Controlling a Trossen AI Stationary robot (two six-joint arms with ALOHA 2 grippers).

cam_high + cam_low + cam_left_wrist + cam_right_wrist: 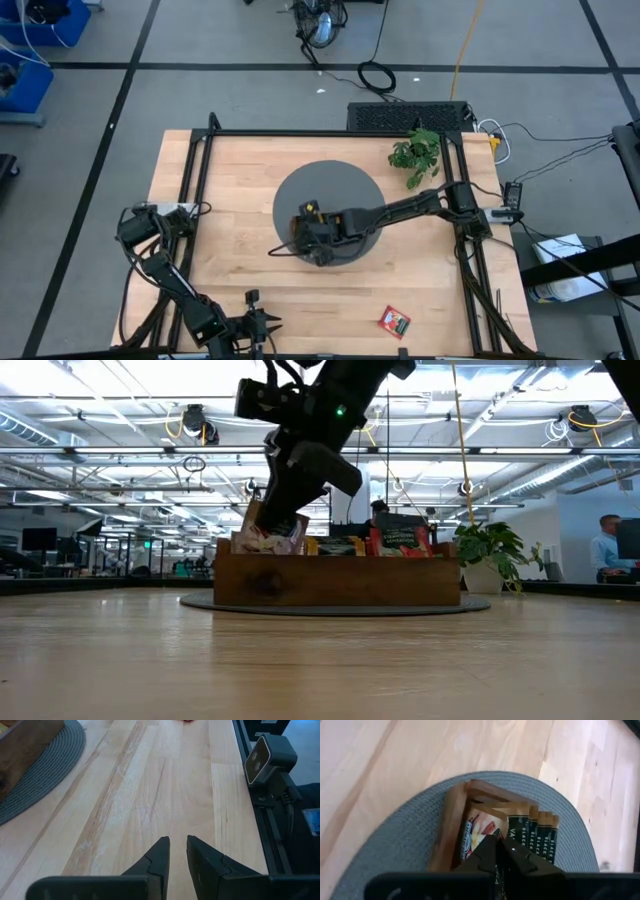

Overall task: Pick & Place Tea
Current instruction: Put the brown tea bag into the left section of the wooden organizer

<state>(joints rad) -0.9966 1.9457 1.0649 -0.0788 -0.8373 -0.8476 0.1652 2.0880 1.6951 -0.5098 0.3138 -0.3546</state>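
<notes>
A brown wooden tray [335, 580] stands on a round grey mat [300, 190] mid-table. Tea sachets [390, 542] stand upright in it, with an orange-cream one [477, 827] beside dark green ones [532, 832] in the end compartment. One red sachet [394, 321] lies flat on the table near the front edge. My right gripper [499, 840] reaches slanting down into that end compartment [270, 525] and is shut at the sachets' top edges. My left gripper [177, 842] waits open over bare wood at the near left [262, 322]. My right gripper closes its fingertips [490, 851] on the top edge of a sachet [492, 832], where the orange-cream one meets the first dark green one. The fingers hide which one they pinch. They slant down from the table's right. The sachet stands in the tray.
A potted plant [415, 155] stands at the far right of the table. Black frame rails [190, 200] run along the table's sides, and one carries a small camera [265, 757]. Bare wood lies between the mat and the front edge.
</notes>
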